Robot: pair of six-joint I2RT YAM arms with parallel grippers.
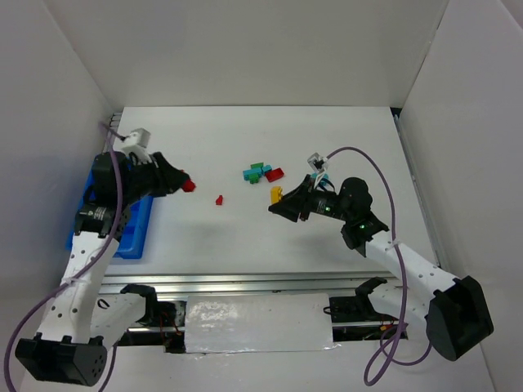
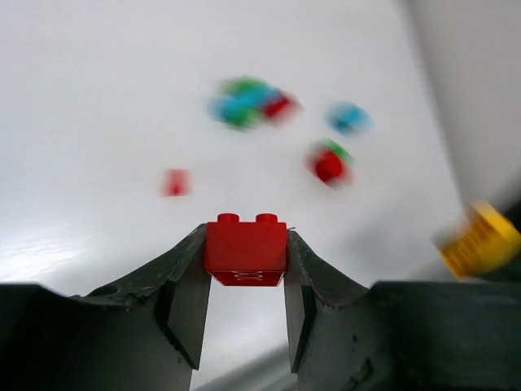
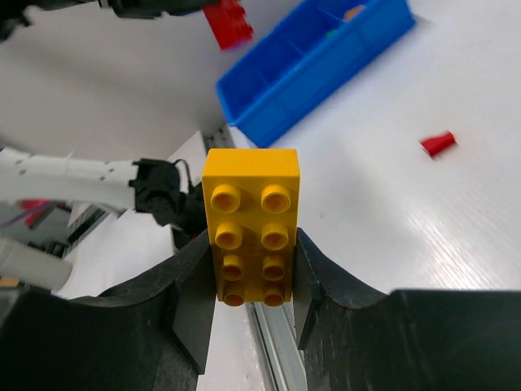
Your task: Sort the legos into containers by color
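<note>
One red brick (image 2: 245, 251) fills left tool (image 2: 245, 244); yellow brick (image 3: 251, 213), right tool (image 3: 252, 248).

Spreading white and matte as the table (image 1: 245, 245); carrying a long blue tray (image 1: 139, 233) flat at the near left, its length running roughly front to back; bearing a lone small red piece (image 1: 219, 199) toward the middle, well apart from the tray; holding a tight cluster of legos (image 1: 258, 172) farther back, teal and green touching, with a red block (image 1: 274, 174) at the right end; showing, blurred in the left wrist view, a teal piece (image 2: 348, 118) and a red-and-green lump (image 2: 330, 161) lying right of that cluster, apart from it.
</note>
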